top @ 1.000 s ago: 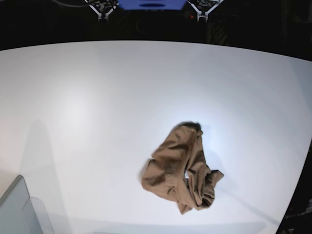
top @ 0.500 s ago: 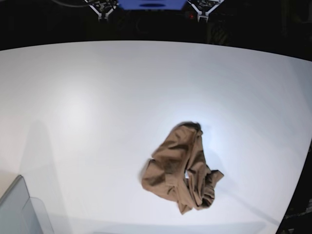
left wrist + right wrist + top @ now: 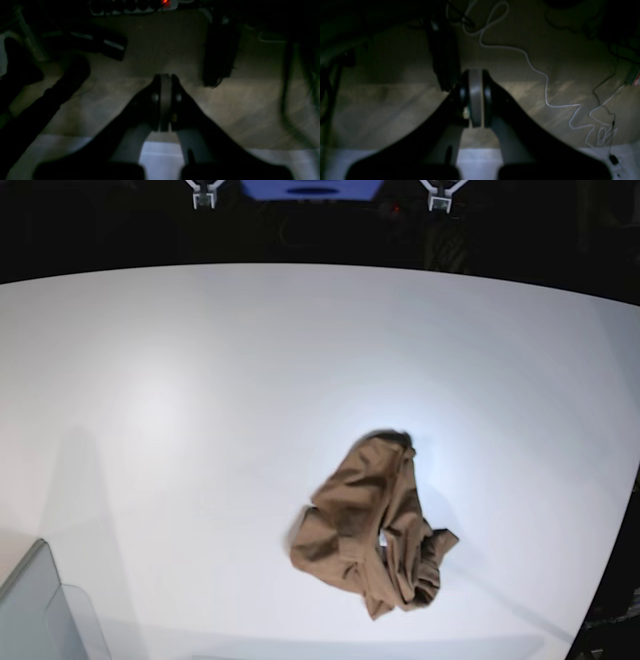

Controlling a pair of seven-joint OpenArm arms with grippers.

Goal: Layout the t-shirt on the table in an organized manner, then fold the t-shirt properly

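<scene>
Base view: shirt (image 3: 372, 532) crumpled on table (image 3: 200, 380), well apart from both arms. Left gripper (image 3: 165, 77) and right gripper (image 3: 475, 72) pressed shut, empty, apparently parked beyond table's far edge. Layout not begun; next, reach to shirt, open, pinch an edge.

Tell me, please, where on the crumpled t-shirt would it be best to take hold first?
Probably the loose flap at the t-shirt heap's right side, near, approached from above: it juts out from the bunched middle, so a pinch there likely lifts one layer.
</scene>
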